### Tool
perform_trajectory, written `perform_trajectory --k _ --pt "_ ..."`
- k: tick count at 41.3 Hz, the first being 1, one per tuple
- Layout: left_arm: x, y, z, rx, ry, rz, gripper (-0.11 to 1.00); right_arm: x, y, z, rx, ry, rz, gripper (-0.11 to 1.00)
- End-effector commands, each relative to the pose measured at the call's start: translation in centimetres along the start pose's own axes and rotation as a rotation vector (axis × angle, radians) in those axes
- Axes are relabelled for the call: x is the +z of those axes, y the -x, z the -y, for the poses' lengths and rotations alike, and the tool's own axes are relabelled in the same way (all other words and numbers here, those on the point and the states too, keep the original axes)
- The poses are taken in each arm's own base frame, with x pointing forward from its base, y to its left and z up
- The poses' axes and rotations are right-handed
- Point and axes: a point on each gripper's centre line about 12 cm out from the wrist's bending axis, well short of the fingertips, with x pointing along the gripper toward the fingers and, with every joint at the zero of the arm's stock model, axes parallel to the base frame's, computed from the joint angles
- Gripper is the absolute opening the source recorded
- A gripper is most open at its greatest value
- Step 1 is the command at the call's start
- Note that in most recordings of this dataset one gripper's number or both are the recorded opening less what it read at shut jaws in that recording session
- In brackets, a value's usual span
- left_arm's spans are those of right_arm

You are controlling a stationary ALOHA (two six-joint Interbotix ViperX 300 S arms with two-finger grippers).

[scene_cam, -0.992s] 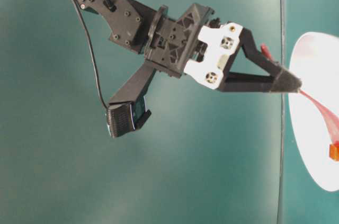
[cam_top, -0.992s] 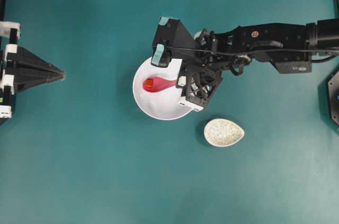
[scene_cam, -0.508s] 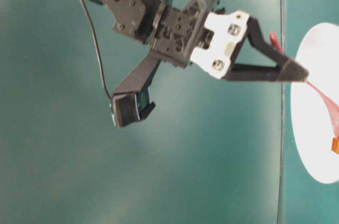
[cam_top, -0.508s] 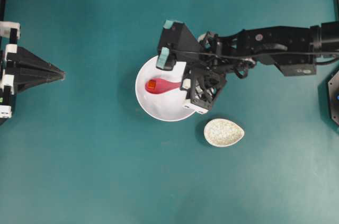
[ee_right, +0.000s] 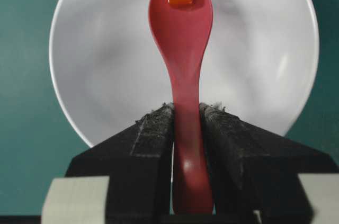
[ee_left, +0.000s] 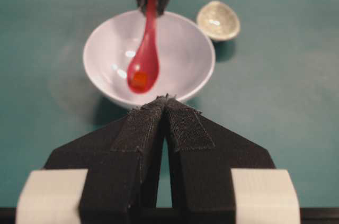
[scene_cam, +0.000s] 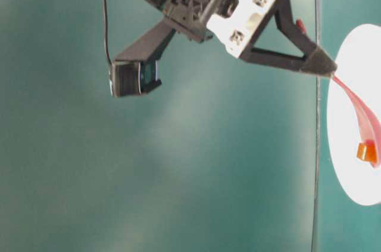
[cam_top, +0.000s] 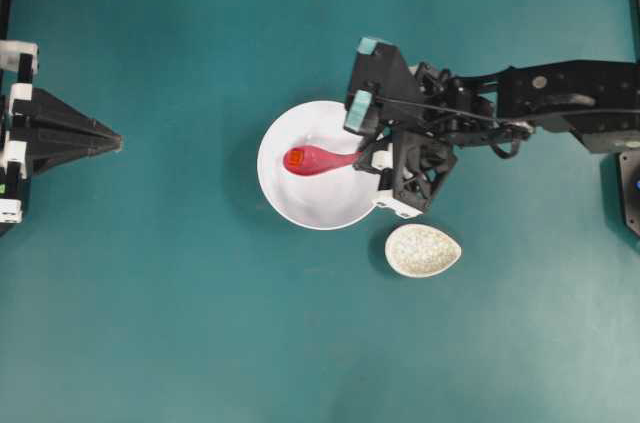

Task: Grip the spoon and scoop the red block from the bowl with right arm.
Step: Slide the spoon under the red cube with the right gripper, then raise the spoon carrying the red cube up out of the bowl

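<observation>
The right arm's black gripper (ee_right: 185,123), with white clips and teal tags, had its fingers (ee_right: 151,144) pressed against both sides of the short handle of the glossy pink-red soup spoon (cam_top: 320,159), gripping it firmly. The spoon reached out over the large round plain white bowl (cam_top: 300,208), its deep oval scoop held above the bowl's inside. The tiny red-orange cube (cam_top: 295,157) sat in the scoop, near its far tip, clear of the bowl's surface. Beside the bowl on the teal desk (cam_top: 180,323) lay a small speckled beige teardrop-shaped dish (cam_top: 422,250), apart from the bowl's rim. The left arm's black gripper (cam_top: 118,142) rested well away at the desk's edge, its fingers (ee_left: 143,128) brought together with nothing between them.
</observation>
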Motion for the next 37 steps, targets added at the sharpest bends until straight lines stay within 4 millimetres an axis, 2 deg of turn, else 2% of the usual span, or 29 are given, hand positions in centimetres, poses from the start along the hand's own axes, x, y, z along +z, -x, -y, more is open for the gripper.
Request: perform_trajectory --k 1,29,37 --pt "1.3 0.1 0.1 -0.003 0.0 0.032 -0.01 0.7 1.3 -0.5 0.017 0.009 0.055 0.24" --pt "1.3 0.1 0.1 -0.003 0.003 0.034 -0.01 -2.2 0.8 -0.2 0.033 0.012 0.163 0.24" --pt "1.3 0.1 0.1 -0.003 0.003 0.035 -0.01 -2.7 1.2 0.1 0.039 0.002 0.224 0.24"
